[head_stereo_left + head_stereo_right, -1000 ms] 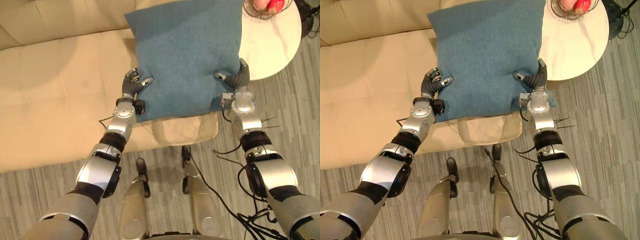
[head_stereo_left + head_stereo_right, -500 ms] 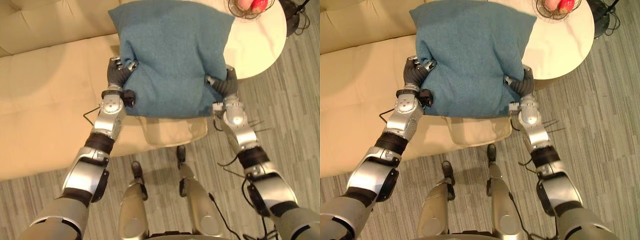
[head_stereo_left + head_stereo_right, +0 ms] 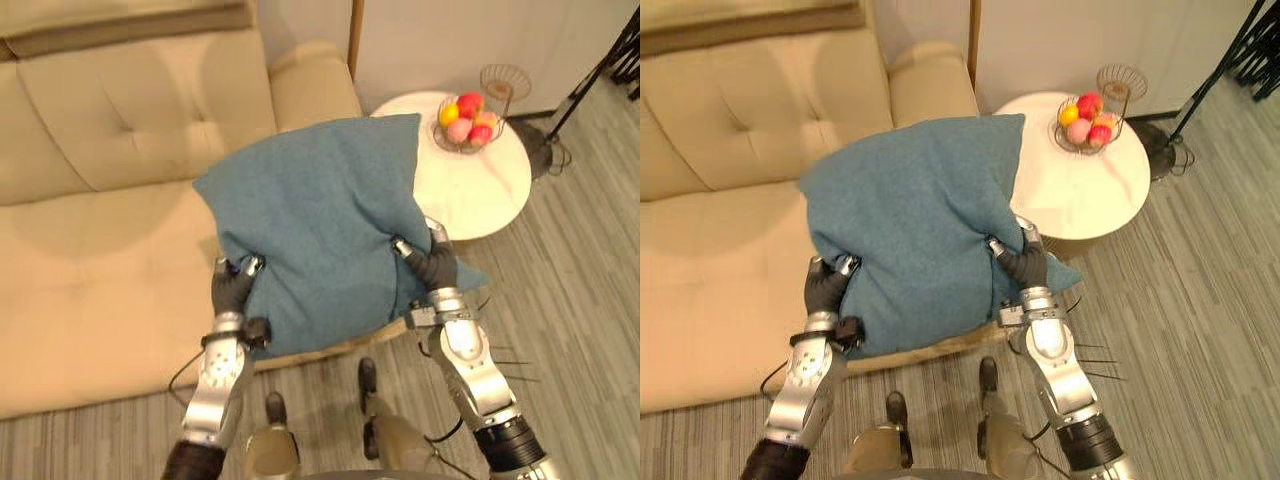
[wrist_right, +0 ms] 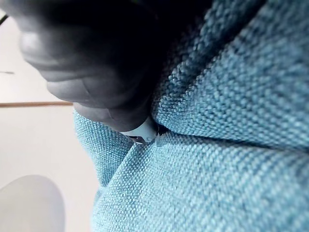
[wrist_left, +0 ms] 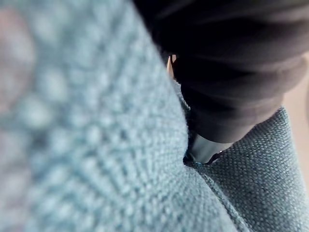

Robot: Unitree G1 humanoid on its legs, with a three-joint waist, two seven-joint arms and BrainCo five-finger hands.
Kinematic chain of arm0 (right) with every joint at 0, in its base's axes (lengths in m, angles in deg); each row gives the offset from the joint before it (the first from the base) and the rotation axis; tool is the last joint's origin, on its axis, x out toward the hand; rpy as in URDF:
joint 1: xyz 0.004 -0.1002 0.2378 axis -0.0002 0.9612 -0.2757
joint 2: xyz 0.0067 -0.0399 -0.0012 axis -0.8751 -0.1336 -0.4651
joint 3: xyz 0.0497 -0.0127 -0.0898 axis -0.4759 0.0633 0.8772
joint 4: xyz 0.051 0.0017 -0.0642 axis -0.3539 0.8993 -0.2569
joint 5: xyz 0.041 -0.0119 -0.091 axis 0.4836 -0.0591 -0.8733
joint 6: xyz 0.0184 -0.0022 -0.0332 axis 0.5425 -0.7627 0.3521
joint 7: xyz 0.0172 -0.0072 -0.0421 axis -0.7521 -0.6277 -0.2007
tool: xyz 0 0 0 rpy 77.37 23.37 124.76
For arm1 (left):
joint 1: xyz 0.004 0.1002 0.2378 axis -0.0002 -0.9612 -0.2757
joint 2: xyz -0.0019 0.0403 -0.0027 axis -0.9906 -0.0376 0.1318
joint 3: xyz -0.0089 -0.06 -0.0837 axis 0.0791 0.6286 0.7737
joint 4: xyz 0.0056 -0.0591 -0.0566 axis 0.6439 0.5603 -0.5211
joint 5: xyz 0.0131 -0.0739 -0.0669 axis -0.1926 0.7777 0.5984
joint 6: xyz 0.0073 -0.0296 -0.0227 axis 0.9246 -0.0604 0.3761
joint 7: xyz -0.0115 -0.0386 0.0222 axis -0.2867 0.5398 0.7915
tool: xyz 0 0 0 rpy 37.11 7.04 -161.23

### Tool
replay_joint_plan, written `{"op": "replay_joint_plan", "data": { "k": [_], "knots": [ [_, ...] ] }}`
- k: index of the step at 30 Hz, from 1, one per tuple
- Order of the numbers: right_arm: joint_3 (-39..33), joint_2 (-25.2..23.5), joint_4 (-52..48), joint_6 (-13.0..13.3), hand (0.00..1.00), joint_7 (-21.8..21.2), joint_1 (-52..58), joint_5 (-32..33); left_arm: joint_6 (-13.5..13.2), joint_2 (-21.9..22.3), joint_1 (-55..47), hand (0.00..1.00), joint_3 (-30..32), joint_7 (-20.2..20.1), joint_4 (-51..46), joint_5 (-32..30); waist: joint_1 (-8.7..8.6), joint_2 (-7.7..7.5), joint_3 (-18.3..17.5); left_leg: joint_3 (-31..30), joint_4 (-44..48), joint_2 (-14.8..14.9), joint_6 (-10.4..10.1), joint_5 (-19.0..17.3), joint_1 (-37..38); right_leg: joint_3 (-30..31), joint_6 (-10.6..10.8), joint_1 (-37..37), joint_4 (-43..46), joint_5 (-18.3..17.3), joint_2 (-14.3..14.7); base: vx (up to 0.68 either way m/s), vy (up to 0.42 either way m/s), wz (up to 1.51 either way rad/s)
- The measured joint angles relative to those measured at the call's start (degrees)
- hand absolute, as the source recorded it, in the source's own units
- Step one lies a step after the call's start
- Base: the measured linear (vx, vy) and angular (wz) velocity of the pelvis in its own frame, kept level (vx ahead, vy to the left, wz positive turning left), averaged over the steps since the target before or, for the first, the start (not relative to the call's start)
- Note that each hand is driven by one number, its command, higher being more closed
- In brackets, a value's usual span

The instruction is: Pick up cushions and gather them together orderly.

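A large blue cushion (image 3: 315, 230) is held up in front of me, above the front edge of the cream sofa (image 3: 90, 260). My left hand (image 3: 232, 287) grips its lower left edge, fingers curled into the cloth. My right hand (image 3: 430, 265) pinches its lower right edge the same way. Both wrist views show blue woven fabric (image 5: 96, 145) pressed close against each hand's dark cover, with the cushion (image 4: 217, 145) bunched under the right hand.
A round white side table (image 3: 480, 190) stands to the right of the sofa, carrying a wire basket of fruit (image 3: 468, 118). A black stand's legs (image 3: 590, 70) reach the striped floor at the far right. A wall runs behind the table.
Both hands have lifted the blue cushion off the sofa and tilted it up. The camera has swung upward, so the sofa back, the wall and the whole table now show.
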Motion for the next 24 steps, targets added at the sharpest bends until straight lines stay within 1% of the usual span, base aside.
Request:
{"op": "replay_joint_plan", "data": {
  "k": [1,2,3,4,5,6,7,8,9,10,11,12,13,14,15,16,17,18,19,20,22,24],
  "knots": [
    [0.01,-0.12,0.04,0.13,1.0,0.01,0.92,-0.35,0.01,0.12,-0.23,1.0,-0.1,-0.07,0.24,-0.68,-0.65,0.06,-0.06,-2.75,0.41,-0.64,0.06,0.92,0.31,-0.19,-3.03,-2.49,16.74,-9.71,-0.91,-0.08,-0.051,1.14],
    [0.2,-0.26,0.13,0.12,1.0,0.01,1.76,-1.18,0.02,0.11,-1.27,1.0,-0.13,-0.08,0.41,-0.68,-1.15,-0.15,-0.18,-5.49,0.69,-1.59,-0.04,1.72,0.83,0.33,-0.15,-1.18,27.04,-14.81,-2.29,-0.11,-0.093,1.21],
    [0.46,-0.27,0.17,0.12,1.0,0.01,1.96,-1.54,0.02,0.09,-1.93,1.0,-0.13,-0.09,0.41,-0.67,-1.17,-0.18,-0.23,-6.77,0.95,-1.96,-0.23,1.98,1.0,1.11,0.54,0.01,30.36,-16.43,-2.62,-0.13,-0.211,1.19],
    [1.11,-0.29,0.34,0.12,1.0,0.0,1.98,-2.04,-0.05,0.11,-3.24,1.0,-0.12,-0.08,0.39,-0.66,-0.56,-0.21,-0.87,-9.35,1.63,-2.61,-0.85,2.65,0.18,2.41,0.45,2.89,32.34,-18.87,-2.89,-0.19,-0.266,1.01],
    [1.63,0.08,0.48,0.27,1.0,0.01,1.76,-3.06,-0.14,0.42,-3.99,1.0,-0.13,-0.07,0.41,-0.63,0.61,0.06,-2.42,-11.27,1.87,-3.05,-1.61,4.09,-2.52,2.95,0.2,3.57,28.38,-20.97,-1.63,-0.22,-0.249,1.0],
    [1.69,0.82,0.48,0.39,1.0,0.06,1.54,-3.69,-0.13,1.24,-4.09,1.0,-0.14,-0.07,0.37,-0.61,2.05,1.28,-3.76,-12.95,0.82,-2.64,-1.53,6.21,-5.07,2.56,-0.63,3.49,23.81,-21.49,-0.6,-0.24,-0.211,0.67],
    [1.69,1.03,0.57,0.41,1.0,0.07,1.11,-3.91,-0.23,1.53,-4.13,1.0,-0.1,-0.06,0.19,-0.6,2.74,1.67,-4.47,-13.63,-0.12,-2.38,-0.85,7.82,-6.79,1.82,-1.7,3.59,20.51,-22.09,-0.28,-0.27,-0.177,0.64],
    [1.67,1.74,1.7,0.72,1.0,0.14,-0.74,-4.08,-0.39,2.38,-4.15,1.0,-0.11,-0.05,0.18,-0.55,3.17,4.06,-5.03,-15.65,-2.11,-0.85,-1.46,11.14,-9.87,-0.84,-2.8,3.03,17.13,-21.79,1.3,-0.35,-0.214,0.85],
    [1.57,2.01,4.69,0.91,1.0,0.43,-2.02,-4.05,-0.18,3.05,-4.18,1.0,-0.34,-0.05,0.21,-0.56,2.74,5.21,-5.0,-17.29,-5.26,-0.21,-2.57,16.56,-10.85,-3.31,-3.72,2.07,16.98,-20.98,2.23,-0.33,-0.191,0.9],
    [1.56,1.96,6.57,0.87,1.0,0.5,-2.41,-4.05,0.07,3.25,-4.24,1.0,-0.34,-0.05,0.21,-0.56,2.72,5.29,-5.05,-17.61,-7.18,-0.04,-2.91,19.62,-10.74,-4.65,-4.24,1.72,17.23,-20.65,2.51,-0.34,-0.172,1.19],
    [1.4,1.99,9.61,0.54,1.0,1.14,-2.53,-4.05,0.27,3.27,-4.32,1.0,-0.56,-0.07,0.18,-0.54,2.12,4.94,-5.03,-17.17,-12.06,-0.34,-3.2,27.07,-10.33,-8.5,-5.71,1.81,16.28,-19.25,1.42,-0.25,-0.091,0.92],
    [1.23,1.97,10.19,0.43,1.0,1.22,-2.52,-4.06,0.34,3.22,-4.36,1.0,-0.67,-0.07,0.21,-0.53,2.02,4.66,-4.91,-14.95,-10.66,-0.7,-3.48,24.78,-10.44,-9.88,-6.18,1.75,15.83,-18.32,0.88,-0.28,-0.062,0.99],
    [1.1,1.96,10.31,0.11,1.0,1.28,-2.35,-4.05,0.5,3.12,-4.37,1.0,-1.12,-0.09,0.21,-0.53,1.75,3.92,-4.83,-11.2,-6.36,-1.89,-1.92,19.77,-11.05,-11.24,-6.08,1.81,14.81,-17.07,-0.5,-0.2,0.01,0.74],
    [0.82,1.94,10.15,0.1,1.0,1.33,-2.13,-4.05,0.53,2.76,-4.36,1.0,-1.63,-0.19,0.23,-0.53,1.26,2.78,-4.25,-7.14,-0.99,-4.03,1.72,14.27,-10.74,-12.16,-5.58,1.6,13.15,-15.21,-2.51,-0.23,0.004,0.86],
    [0.1,1.96,9.81,0.1,1.0,1.33,-1.56,-4.05,0.51,2.78,-4.36,1.0,-2.21,-0.32,0.27,-0.53,0.69,2.45,-4.15,-4.43,2.16,-4.3,1.87,10.03,-9.84,-13.04,-5.15,1.62,11.04,-13.1,-3.65,-0.18,0.03,0.72],
    [-0.03,1.94,9.8,0.1,1.0,1.33,-1.56,-4.05,0.5,2.77,-4.35,1.0,-2.41,-0.37,0.27,-0.54,0.42,2.44,-4.15,-3.56,3.16,-4.04,2.0,7.94,-9.21,-13.55,-4.9,1.63,10.04,-12.18,-4.14,-0.21,0.077,0.58],
    [-0.36,1.93,9.52,0.1,1.0,1.33,-1.45,-4.07,0.5,2.67,-4.33,1.0,-2.55,-0.48,0.32,-0.49,-0.13,2.43,-4.14,-2.1,4.84,-3.39,2.3,4.41,-8.11,-14.37,-4.14,1.8,8.3,-10.56,-5.11,-0.15,0.095,0.38],
    [-0.64,1.93,9.34,0.1,1.0,1.32,-1.29,-4.08,0.5,2.7,-4.33,1.0,-2.79,-0.5,0.33,-0.47,-0.16,2.43,-4.14,-0.98,5.56,-2.87,2.22,2.93,-7.29,-14.47,-3.8,1.91,7.46,-10.08,-5.49,-0.18,0.15,0.38],
    [-1.01,1.89,8.84,0.1,1.0,1.32,-0.69,-4.08,0.49,3.12,-4.38,1.0,-3.3,-0.52,0.44,-0.42,-0.18,2.7,-4.3,-0.06,4.73,-2.33,0.86,-0.21,-4.99,-14.61,-2.75,2.6,5.81,-9.12,-5.82,-0.19,0.223,0.34],
    [-1.24,1.22,8.71,0.09,1.0,1.32,0.16,-4.09,0.49,3.04,-4.34,1.0,-3.41,-0.6,0.92,-0.37,-0.21,2.08,-4.23,0.47,2.97,-3.38,1.03,-0.04,-4.44,-14.62,-1.44,4.09,3.65,-8.21,-6.37,-0.16,0.191,0.31],
    [-1.23,-0.19,8.53,0.09,1.0,1.22,0.98,-4.13,0.49,1.66,-5.06,1.0,-3.56,-0.61,0.98,-0.06,-0.12,1.16,-4.83,0.33,2.76,-4.96,1.73,-0.15,-4.4,-14.26,-0.57,6.27,-0.53,-6.14,-6.99,-0.13,0.238,0.3],
    [-1.23,-1.03,6.97,0.09,1.0,1.18,1.05,-4.13,0.37,1.07,-5.06,1.0,-3.56,-0.61,0.86,-0.05,-0.11,1.02,-4.93,0.47,3.45,-5.79,2.17,-0.42,-5.47,-14.14,-0.38,7.38,-2.59,-5.97,-7.47,-0.08,0.197,0.41]
  ]
}}
